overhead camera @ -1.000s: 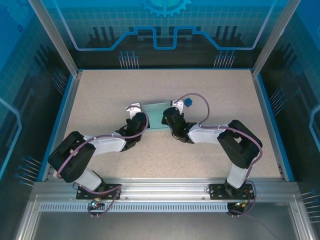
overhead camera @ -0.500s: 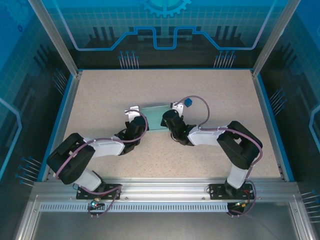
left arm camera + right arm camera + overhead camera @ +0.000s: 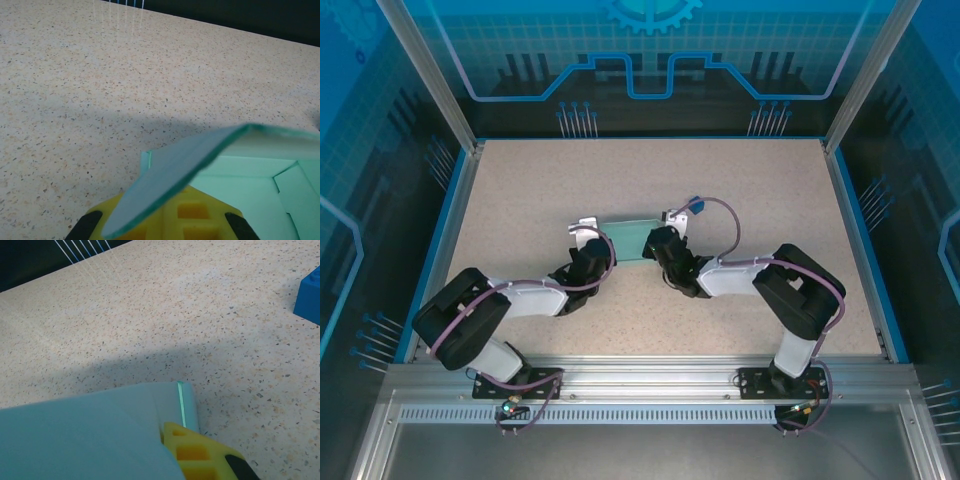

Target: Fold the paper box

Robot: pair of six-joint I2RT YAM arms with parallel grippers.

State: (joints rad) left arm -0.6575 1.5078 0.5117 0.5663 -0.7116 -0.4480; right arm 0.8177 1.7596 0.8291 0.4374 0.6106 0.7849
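The paper box (image 3: 626, 238), pale sky-blue card, is held between my two grippers at mid-table. In the left wrist view one flap (image 3: 185, 167) curves up and across my yellow fingers (image 3: 200, 215); the box's inner panels (image 3: 250, 190) lie behind it on the right. My left gripper (image 3: 593, 250) (image 3: 172, 200) is shut on that flap. My right gripper (image 3: 658, 243) (image 3: 170, 432) is shut on the box's right end (image 3: 100, 430). One yellow finger (image 3: 200, 455) shows there, and the card hides the other.
A tiny dark blue cube (image 3: 698, 206) (image 3: 309, 297) sits on the speckled table (image 3: 520, 180) just behind the right gripper, close to its cable. Blue rails edge the table at left, right and back.
Both grippers have drawn slightly toward the near edge with the box between them, and both arms have sunk lower. The box looks about as wide as before. The cube has stayed put.
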